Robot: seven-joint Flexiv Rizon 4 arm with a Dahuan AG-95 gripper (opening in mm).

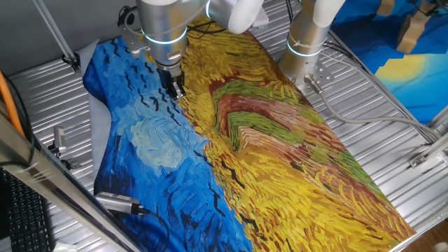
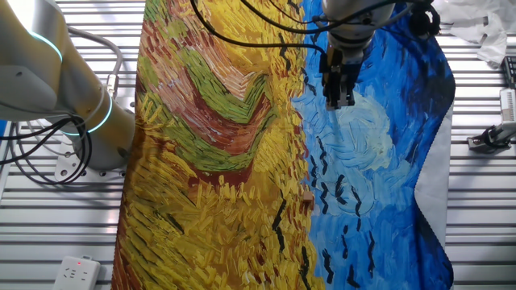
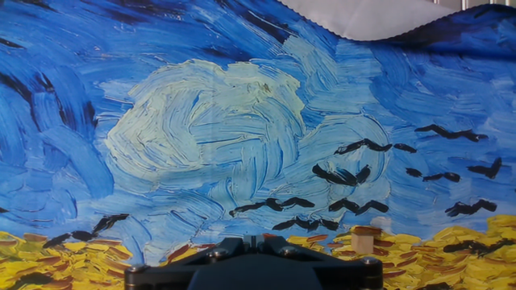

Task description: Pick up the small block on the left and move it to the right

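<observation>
In one fixed view the tool hangs low over the painted cloth on the worktop; the block cannot be made out.

In the other fixed view a tiny tan block lies at the blue-yellow border, well below the tool.

In the hand view the small pale wooden block sits just right of the tool body; the fingertips show at the bottom centre, closed together.

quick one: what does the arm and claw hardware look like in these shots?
The arm is made of silver-grey cylindrical links with glowing cyan light rings at the joints and white covers further up. The claw is small, black, with two narrow fingers. Black cables run along the wrist. The base column carries another cyan ring.
</observation>
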